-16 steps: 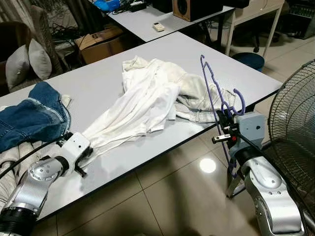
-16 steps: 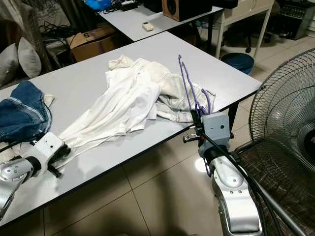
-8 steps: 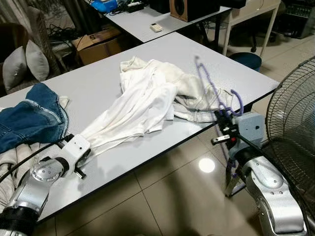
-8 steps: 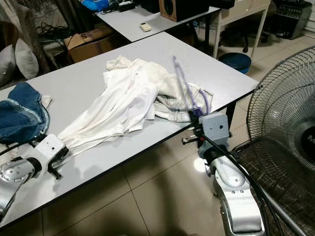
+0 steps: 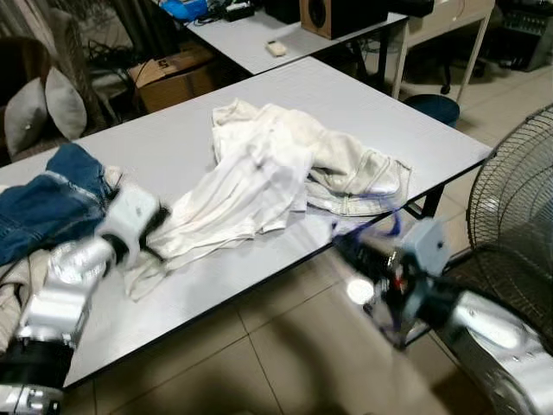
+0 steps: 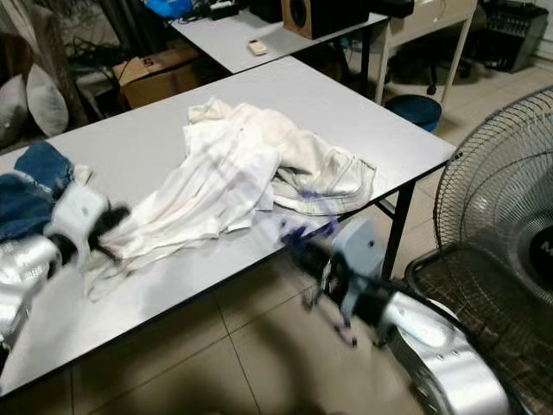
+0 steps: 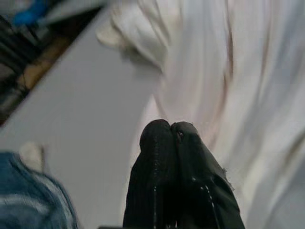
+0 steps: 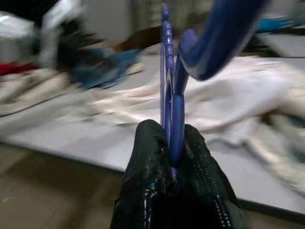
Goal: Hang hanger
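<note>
Right gripper [image 8: 172,143] has its jaws pinching the purple hanger [image 8: 172,90] off the table [image 5: 259,277] edge, left gripper [image 7: 170,131] jaws pressed together by the white shirt [image 5: 251,186], so hanging looks barely begun.

Glossy purple plastic hanger [image 8: 170,102]; soft white cloth garment [image 5: 259,177]; matt grey table [image 5: 181,143]

White garments [image 5: 276,169] heaped on grey table [image 5: 173,143]; jeans [image 5: 47,203], likely; fan [image 5: 514,225] near.
</note>
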`<state>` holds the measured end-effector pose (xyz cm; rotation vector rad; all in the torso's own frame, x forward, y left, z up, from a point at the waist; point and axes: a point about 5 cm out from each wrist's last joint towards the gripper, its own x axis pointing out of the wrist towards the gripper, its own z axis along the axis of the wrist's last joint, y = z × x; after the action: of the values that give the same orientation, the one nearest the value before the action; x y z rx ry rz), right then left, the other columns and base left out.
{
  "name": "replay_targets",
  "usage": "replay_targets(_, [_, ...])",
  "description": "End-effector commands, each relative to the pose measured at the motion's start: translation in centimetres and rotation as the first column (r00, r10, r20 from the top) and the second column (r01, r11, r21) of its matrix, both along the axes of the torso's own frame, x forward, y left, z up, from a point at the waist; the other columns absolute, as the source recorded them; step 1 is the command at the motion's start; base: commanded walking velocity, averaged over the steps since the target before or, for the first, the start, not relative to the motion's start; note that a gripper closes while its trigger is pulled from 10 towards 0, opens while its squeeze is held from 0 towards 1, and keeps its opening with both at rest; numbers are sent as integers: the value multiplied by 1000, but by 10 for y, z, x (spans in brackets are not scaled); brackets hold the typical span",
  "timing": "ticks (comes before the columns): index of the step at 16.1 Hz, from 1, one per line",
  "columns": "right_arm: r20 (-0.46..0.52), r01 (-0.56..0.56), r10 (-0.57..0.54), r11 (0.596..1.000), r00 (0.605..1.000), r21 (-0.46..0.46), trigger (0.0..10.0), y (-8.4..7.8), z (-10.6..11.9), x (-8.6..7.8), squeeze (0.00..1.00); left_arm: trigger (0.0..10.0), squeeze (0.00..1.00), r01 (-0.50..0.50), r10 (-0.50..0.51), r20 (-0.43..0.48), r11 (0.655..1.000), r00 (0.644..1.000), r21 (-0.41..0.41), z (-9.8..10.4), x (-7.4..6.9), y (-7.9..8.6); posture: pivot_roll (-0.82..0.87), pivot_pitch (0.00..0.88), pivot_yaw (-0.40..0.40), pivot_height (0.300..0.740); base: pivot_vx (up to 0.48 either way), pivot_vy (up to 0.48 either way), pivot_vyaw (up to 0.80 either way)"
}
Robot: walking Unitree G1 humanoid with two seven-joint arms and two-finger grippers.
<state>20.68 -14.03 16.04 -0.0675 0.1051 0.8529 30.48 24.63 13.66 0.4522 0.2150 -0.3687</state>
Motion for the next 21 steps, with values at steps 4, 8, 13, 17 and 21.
replay_targets(4, [-108,-184,182,983,977,-10,10000,3,-1,-18,0,0,0,59,-59,8,998,998,29,28,-3,-2,-140,0,123,740,0,0,0])
replay_targets(8, [-98,47,-63,985,993,-166,10000,-16,-15,3,0,10000,1000,186,-150,-192,965,970,186,-21,-25,-4,-143,0,136,740,0,0,0])
replay_targets(13, [-59,110,-122,980,991,-167,10000,-17,-12,7,0,10000,1000,230,-172,-217,931,961,283,-30,-21,-3,-146,0,165,740,0,0,0])
replay_targets(17, [-61,118,-129,980,990,-160,10000,-13,-14,4,0,10000,0,234,-155,-237,905,959,357,-34,-19,4,-147,0,177,740,0,0,0])
replay_targets(21, [-62,117,-129,980,990,-161,10000,-12,-15,4,0,10000,0,203,-105,-243,882,964,425,-38,-16,13,-146,0,178,740,0,0,0])
